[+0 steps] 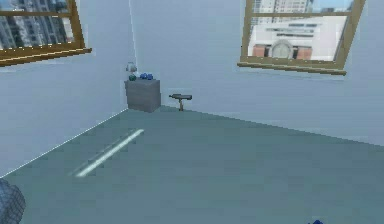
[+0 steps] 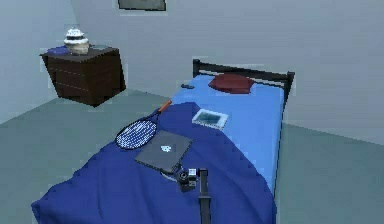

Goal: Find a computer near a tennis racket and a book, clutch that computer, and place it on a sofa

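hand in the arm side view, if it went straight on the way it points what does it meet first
Most likely the grey computer lying on the blue bed, right beyond the hand. Depth is unclear, so it might pass above it.

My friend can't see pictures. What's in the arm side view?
A grey laptop lies on a blue bed near a tennis racket and a book, with the robot's gripper close by. A red pillow sits at the head, and a dark nightstand stands beside the bed.
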Available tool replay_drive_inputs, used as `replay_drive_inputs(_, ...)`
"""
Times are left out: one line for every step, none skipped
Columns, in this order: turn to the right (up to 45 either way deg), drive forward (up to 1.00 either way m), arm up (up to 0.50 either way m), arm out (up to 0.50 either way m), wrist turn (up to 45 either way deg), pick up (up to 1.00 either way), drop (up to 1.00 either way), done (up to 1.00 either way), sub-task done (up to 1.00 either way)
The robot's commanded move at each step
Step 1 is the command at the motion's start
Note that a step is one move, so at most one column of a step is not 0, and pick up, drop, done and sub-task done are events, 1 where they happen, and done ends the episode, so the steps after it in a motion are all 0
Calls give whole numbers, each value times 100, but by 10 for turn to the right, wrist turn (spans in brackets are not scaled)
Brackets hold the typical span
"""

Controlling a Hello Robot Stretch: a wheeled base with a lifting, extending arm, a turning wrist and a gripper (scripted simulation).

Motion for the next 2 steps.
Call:
replay_drive_inputs(0, 0, 10, 0, 0, 0, 0, 0, 0)
replay_drive_inputs(0, 0, 44, 0, 0, 0, 0, 0, 0)
